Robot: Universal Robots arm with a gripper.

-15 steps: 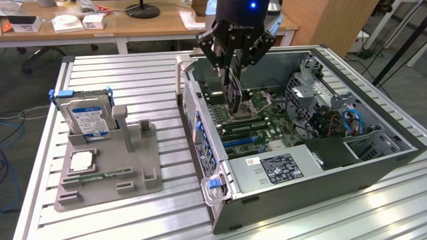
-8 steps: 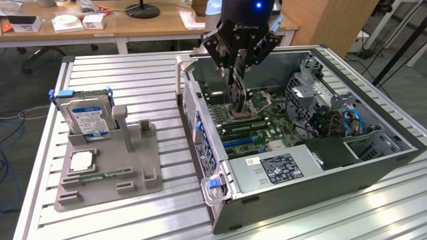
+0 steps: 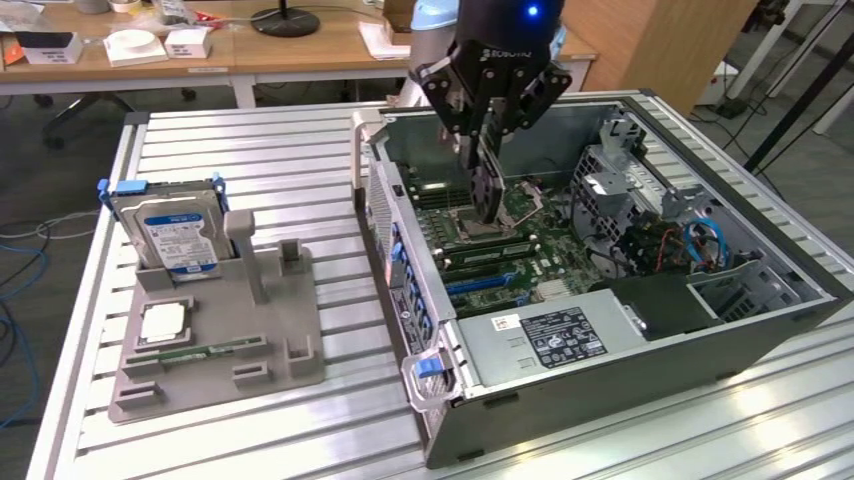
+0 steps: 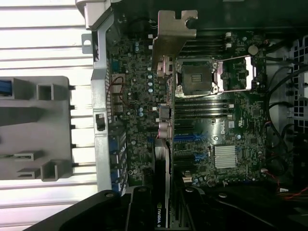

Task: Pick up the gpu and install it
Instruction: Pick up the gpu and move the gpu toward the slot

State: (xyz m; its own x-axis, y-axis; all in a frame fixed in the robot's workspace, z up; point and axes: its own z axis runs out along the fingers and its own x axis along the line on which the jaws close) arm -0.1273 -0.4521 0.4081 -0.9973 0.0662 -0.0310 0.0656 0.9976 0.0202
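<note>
Gripper [image 3: 483,135] clamped on upright gpu [image 3: 485,190], which hangs beneath it over motherboard [image 3: 531,268].

Holds the graphics card [image 3: 483,188] on edge in the jaws, over the motherboard [image 3: 497,258] inside the open computer case [image 3: 727,345].

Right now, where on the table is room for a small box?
Bare table: beyond the grey holder, the lane between holder and computer case, and the near corner at the exterior view's right. Crowded: inside the case, where the gripper holds the graphics card.
</note>
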